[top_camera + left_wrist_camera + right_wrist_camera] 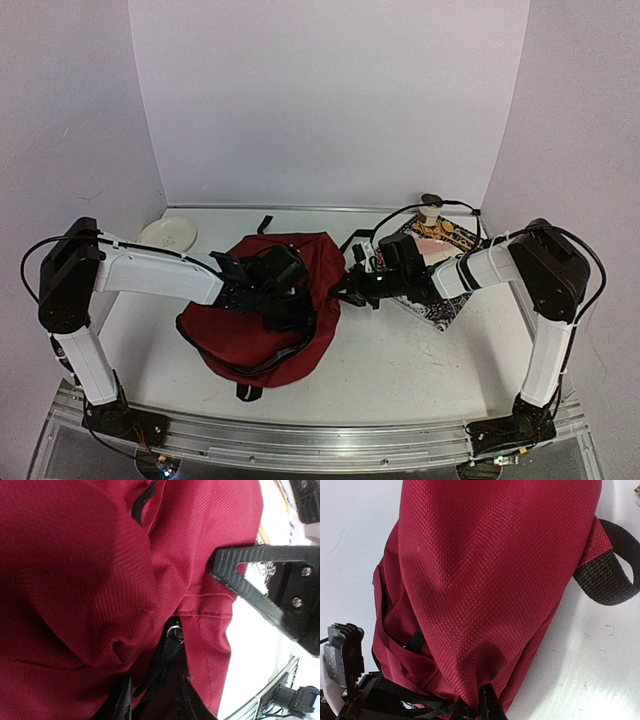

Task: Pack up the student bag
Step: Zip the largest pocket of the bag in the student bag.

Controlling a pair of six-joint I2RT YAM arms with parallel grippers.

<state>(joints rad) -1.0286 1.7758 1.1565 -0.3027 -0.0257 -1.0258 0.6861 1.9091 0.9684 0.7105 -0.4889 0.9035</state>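
**Risks.** On the left, the left gripper (268,290) is set over the top of the student bag (230,340), a large dark red fabric backpack with black straps. The bag lies left of the centre of the white table (400,370). Only a loose fold is offered there. It is judged that the woven cloth could slide from the jaws, or that the outer layer alone could be lifted, leaving the opening unexposed. A small metal zipper pull (175,633) sits towards 6 o'clock in the left wrist view, and a snag on it is possible. If opposing pulls are applied, the whole bag could be dragged towards 3 o'clock, into the flat, orange-and-black patterned item (445,240) at the bag's 2 o'clock. A round white plate (168,234) lies at the bag's 10 o'clock, apart from it.

**Claws.** Left: both black ribbed fingers are seen against the red cloth. They stand apart on either side of the zipper pull, and it cannot be told whether anything is gripped. The right gripper (485,702) is clenched at the bag's 3 o'clock edge, and a gathered peak of red fabric is pinched between its fingers. A black webbing loop (612,575) hangs free nearby.
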